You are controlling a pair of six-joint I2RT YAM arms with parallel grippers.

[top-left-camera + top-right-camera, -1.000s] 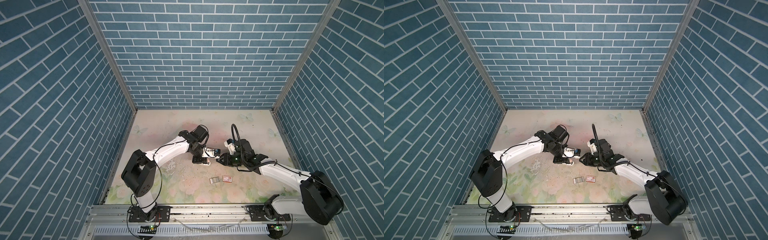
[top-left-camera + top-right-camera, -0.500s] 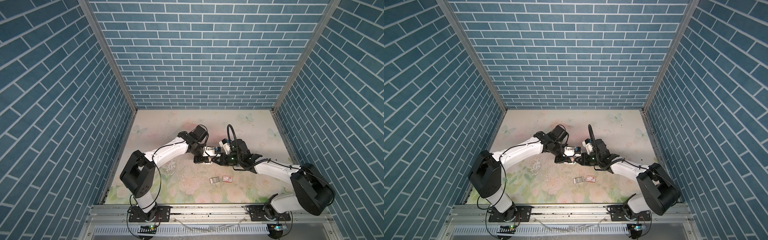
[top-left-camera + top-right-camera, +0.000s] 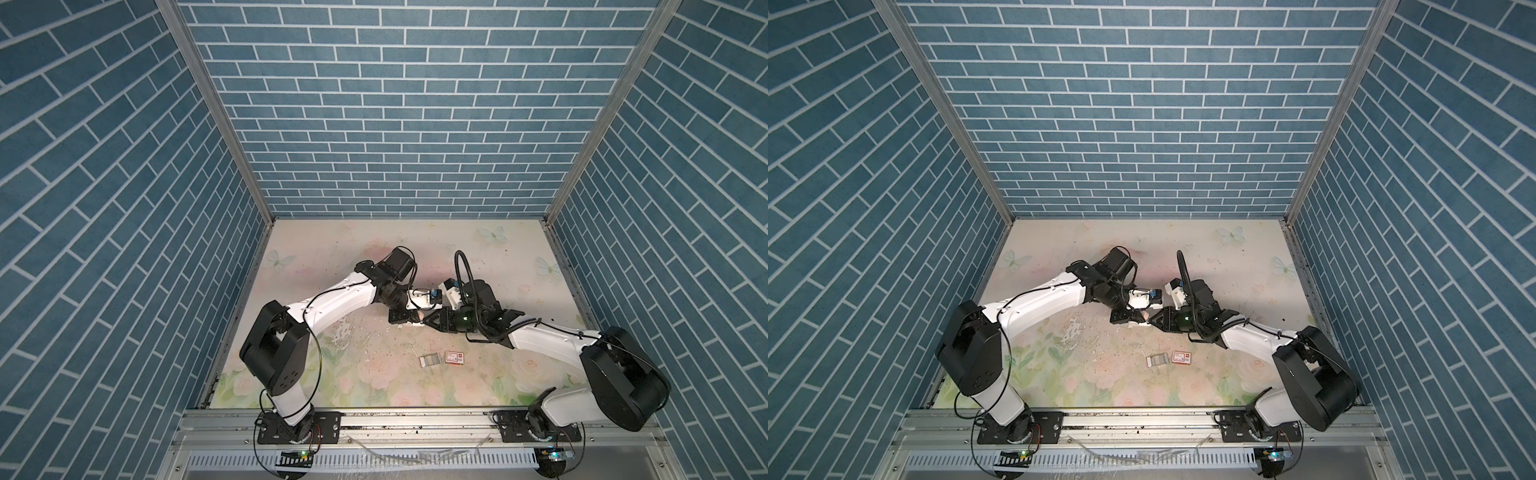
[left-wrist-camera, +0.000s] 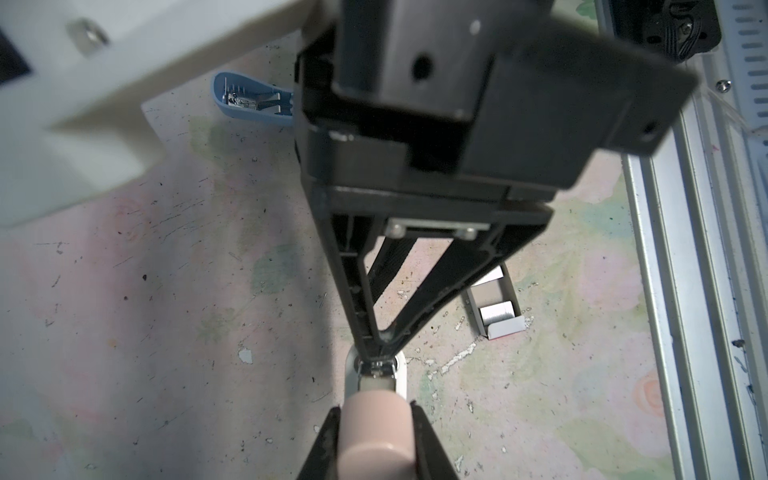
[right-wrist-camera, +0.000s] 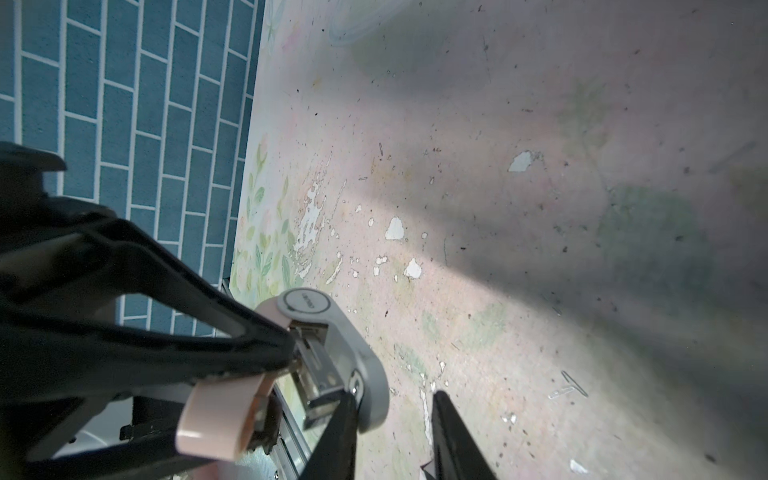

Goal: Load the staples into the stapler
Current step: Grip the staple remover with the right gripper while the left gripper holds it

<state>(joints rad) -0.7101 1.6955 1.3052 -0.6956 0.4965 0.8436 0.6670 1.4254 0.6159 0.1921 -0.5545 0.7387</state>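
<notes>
Diff vs a second ago: right gripper (image 3: 429, 323) has closed the gap and now sits tip-to-tip with left gripper (image 3: 405, 321) mid-table. Before, bare table (image 3: 365, 386) showed between them. The right arm's big black joint shifted a little toward 9 o'clock with it. Left arm barely moved.

Left gripper: clamped tight on the pink stapler (image 4: 374, 432), one finger on each side of its pink cap (image 5: 216, 415), per the left wrist view. The stapler is hinged open. Its grey-white base (image 5: 307, 306) is swung away from the cap, with the metal magazine (image 5: 318, 370) exposed between them.

Right gripper: jaws partly apart, with floor showing between the fingers (image 5: 338, 432) in the right wrist view. One fingertip touches the magazine's hinge end and the other stands clear of the stapler. I see nothing clamped. In the left wrist view it comes in nose-first onto the magazine.

The staples haven't moved. The grey tray (image 3: 431, 360) holding the silvery strips lies flat on the table at about 6 o'clock from where the grippers meet, near but apart. The red-and-white box (image 3: 454, 357) sits just beside the tray at its 3 o'clock. Both top views agree.

A blue stapler (image 4: 253, 104) lies open on the table, partly behind the right gripper. I can pick it out only in the left wrist view.
</notes>
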